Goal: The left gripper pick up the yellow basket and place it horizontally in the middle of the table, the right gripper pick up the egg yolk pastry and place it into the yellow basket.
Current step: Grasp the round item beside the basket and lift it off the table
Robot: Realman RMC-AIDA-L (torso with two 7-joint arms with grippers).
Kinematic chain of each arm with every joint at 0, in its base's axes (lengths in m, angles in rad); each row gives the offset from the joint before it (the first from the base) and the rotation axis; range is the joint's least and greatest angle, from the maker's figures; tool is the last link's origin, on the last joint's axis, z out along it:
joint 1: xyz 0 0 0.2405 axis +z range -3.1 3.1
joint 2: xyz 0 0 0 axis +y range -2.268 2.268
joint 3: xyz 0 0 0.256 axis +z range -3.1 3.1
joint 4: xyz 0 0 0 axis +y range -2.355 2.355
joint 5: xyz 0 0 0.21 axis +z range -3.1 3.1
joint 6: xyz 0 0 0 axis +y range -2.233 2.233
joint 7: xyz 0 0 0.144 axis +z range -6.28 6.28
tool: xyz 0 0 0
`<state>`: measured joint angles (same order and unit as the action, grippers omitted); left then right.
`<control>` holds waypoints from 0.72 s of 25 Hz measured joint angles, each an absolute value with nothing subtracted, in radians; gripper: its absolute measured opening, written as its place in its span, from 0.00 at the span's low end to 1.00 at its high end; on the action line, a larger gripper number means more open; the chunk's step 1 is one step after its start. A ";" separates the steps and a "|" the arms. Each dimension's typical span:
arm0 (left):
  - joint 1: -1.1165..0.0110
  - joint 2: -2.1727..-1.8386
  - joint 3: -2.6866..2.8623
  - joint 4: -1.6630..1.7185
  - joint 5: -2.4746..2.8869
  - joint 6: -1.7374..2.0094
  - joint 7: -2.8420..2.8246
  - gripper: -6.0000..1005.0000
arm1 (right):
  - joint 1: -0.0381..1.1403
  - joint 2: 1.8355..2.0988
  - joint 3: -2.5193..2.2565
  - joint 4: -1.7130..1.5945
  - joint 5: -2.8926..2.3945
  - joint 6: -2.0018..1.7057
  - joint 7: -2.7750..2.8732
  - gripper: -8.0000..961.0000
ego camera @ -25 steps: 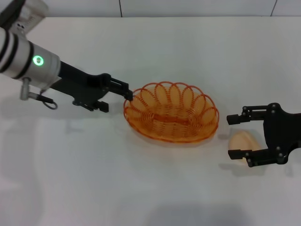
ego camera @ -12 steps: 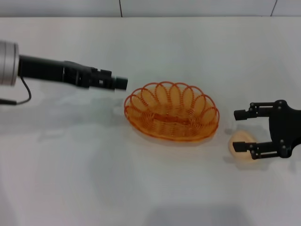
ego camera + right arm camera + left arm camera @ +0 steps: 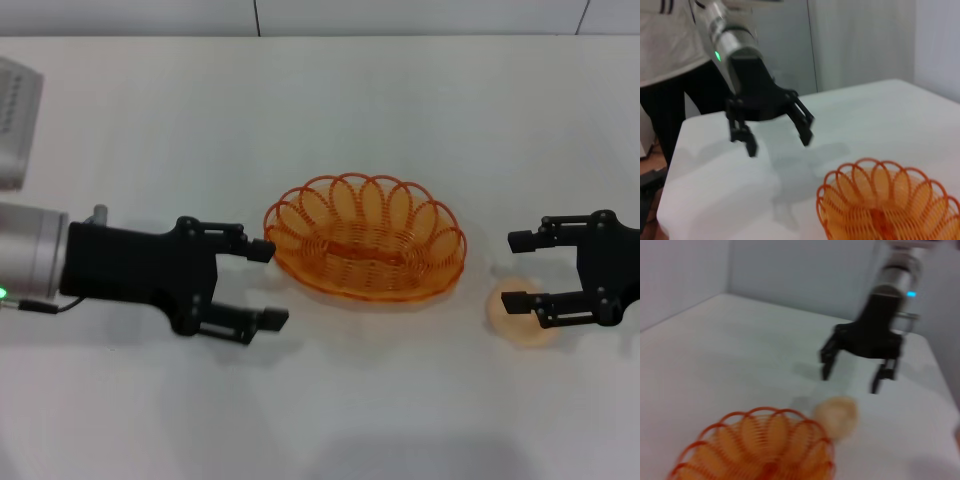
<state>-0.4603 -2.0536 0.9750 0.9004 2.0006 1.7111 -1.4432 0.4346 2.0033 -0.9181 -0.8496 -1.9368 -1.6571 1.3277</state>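
Left gripper (image 3: 266, 284): lower left of the head view, low over the worktop (image 3: 330, 410). Its fingers are spread wide and hold nothing. The far finger tip is just beside the basket's left rim.
Pastry (image 3: 522, 316): lower right of the head view, sitting on the worktop, near the basket but not touching it.
Right gripper (image 3: 518, 270): right over the pastry, fingers spread, the near one over it, the other beyond its far edge. They are not squeezing it yet.
How the pastry feels: I think it is soft, light and crumbly. Hold it by its round sides, low down, and squeeze gently.
Basket (image 3: 365, 238): middle of the frame, lying flat with its long side across. It is empty.
How the basket feels: it looks light, stiff and full of holes. The looped rim is the best place to pinch.
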 joint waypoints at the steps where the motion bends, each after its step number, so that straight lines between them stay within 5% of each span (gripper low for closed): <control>1: -0.454 -2.047 0.974 0.917 2.003 1.751 -1.419 0.81 | 0.434 2.003 -0.918 -0.858 -1.947 -1.658 1.339 0.75; 8: -0.434 -2.003 0.923 0.949 2.028 1.817 -1.432 0.81 | 0.432 2.005 -0.924 -0.934 -2.019 -1.663 1.458 0.75; 18: -0.416 -2.000 0.854 0.966 2.072 1.875 -1.392 0.81 | 0.489 2.005 -0.967 -1.059 -2.212 -1.676 1.702 0.73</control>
<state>-0.4159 -2.0005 0.8538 0.9655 2.0720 1.8746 -1.3921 0.4890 2.0055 -0.9669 -1.0590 -2.2123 -1.6756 1.7023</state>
